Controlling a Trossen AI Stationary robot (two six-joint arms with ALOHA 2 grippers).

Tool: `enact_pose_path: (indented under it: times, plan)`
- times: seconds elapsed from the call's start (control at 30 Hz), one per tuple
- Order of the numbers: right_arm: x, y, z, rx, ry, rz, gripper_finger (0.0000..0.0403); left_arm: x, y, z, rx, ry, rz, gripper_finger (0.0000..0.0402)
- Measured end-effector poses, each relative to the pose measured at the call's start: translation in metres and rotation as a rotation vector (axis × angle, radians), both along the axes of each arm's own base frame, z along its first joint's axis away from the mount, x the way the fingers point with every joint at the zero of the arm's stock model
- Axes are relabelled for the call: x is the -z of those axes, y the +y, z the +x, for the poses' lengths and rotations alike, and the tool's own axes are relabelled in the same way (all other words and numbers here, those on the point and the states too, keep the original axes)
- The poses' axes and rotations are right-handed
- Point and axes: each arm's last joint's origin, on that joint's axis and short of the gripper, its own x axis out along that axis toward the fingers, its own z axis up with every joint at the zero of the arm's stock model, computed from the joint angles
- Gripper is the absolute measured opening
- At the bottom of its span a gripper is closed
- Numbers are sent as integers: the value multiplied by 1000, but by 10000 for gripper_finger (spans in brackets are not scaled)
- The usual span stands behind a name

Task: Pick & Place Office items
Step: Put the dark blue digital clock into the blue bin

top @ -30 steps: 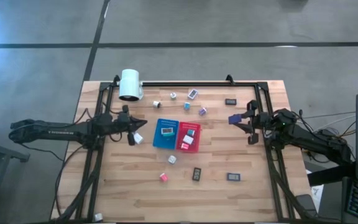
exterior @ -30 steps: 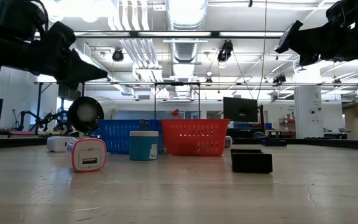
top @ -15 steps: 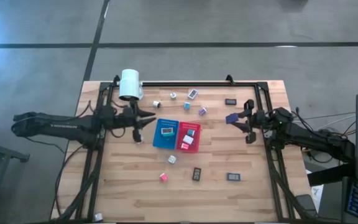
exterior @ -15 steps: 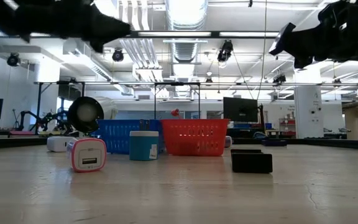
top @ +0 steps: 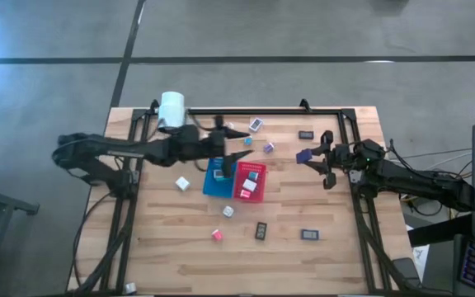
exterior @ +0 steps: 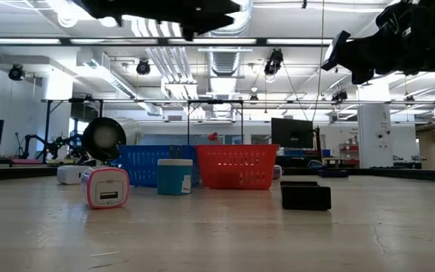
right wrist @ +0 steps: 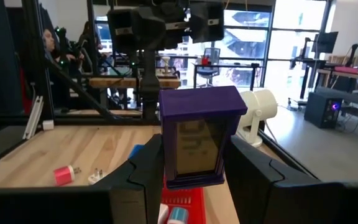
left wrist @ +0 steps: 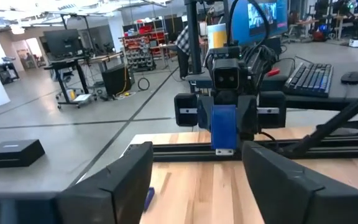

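Small office items lie scattered on the wooden table: a white cube (top: 182, 183), a pink one (top: 217, 235), dark flat rectangles (top: 261, 231) (top: 309, 234). The blue tray (top: 213, 186) and red tray (top: 258, 194) stand side by side mid-table, each with items in it. My left gripper (top: 242, 144) hangs open above the blue tray's far edge, nothing between its fingers (left wrist: 117, 183). My right gripper (top: 313, 157) is over the table's right part, shut on a purple-framed flat item (right wrist: 197, 140). My right gripper pinches the purple item's two narrow sides (right wrist: 164, 163) between its two fingers (right wrist: 146, 171). The fingers come level from the table's right side. The item stands upright in the hold, its dark face toward the wrist camera, lifted clear of the table (top: 305, 155).
A big white cylinder (top: 171, 111) lies at the far left corner. More small items (top: 256, 124) (top: 269, 147) and a dark rectangle (top: 306, 134) sit along the far side. A black frame (top: 246, 110) borders the work area. Bare wood (top: 171, 247) shows near the front left.
My left gripper has risen from beside the white cube and gone toward the table's right and far side, ending above the blue tray, and has opened; the cube stays on the table. My right gripper has drifted a little toward the left with the purple item.
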Motion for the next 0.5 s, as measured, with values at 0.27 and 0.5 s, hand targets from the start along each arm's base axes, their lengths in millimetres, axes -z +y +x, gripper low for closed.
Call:
enact_pose_path:
  times: [0.27, 0.5]
  plan:
    - [-5, 0, 0, 0, -16, -7, 130, 1, 8, 66, 1, 93, 5, 275]
    - [-10, -2, 3, 28, -19, 13, 130, 3, 12, 103, 29, 154, 16, 275]
